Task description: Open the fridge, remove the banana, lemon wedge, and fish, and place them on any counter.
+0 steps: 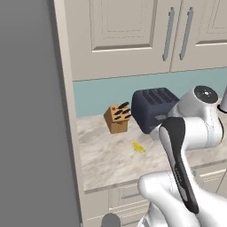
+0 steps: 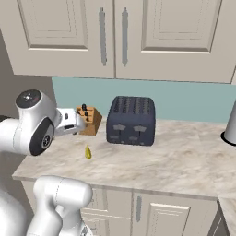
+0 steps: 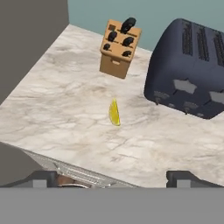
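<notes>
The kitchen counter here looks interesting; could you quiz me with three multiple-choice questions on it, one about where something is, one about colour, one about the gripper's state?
1. The lemon wedge lies:
A. on the counter
B. atop the toaster
C. inside a drawer

2. The toaster is:
A. red
B. dark blue-grey
C. white

3. The gripper is:
A. clamped on the wedge
B. open, holding nothing
C. gripping the knife block

Answers: A, the wedge rests on bare stone before the knife block; B, its body is dark; B, the fingertips stand wide apart.
</notes>
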Robot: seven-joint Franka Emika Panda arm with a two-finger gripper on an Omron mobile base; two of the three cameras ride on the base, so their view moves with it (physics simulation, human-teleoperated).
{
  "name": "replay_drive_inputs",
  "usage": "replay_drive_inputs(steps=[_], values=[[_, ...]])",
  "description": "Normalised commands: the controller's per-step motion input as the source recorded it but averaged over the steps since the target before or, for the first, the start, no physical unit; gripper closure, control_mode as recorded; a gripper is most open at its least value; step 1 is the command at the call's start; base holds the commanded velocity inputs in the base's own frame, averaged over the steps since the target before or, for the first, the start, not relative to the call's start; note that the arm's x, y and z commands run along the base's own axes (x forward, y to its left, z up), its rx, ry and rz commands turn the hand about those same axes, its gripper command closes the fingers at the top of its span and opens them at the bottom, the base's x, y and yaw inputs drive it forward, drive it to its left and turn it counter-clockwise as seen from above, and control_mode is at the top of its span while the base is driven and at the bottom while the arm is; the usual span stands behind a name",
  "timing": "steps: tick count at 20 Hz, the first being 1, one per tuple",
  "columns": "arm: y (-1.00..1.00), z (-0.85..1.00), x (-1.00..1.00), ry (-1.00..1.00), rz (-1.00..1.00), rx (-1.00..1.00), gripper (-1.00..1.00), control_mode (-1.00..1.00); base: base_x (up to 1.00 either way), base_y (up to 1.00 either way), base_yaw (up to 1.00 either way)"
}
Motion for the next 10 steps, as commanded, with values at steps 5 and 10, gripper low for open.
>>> replay_drive_inputs(steps=[5,10], values=[[-0.01,0.2,-0.72,0.01,-0.04,0.0,-1.0,-1.0,0.0,0.0,0.0],[0.0,-0.07,-0.08,0.0,0.0,0.0,-1.0,-1.0,0.0,0.0,0.0]])
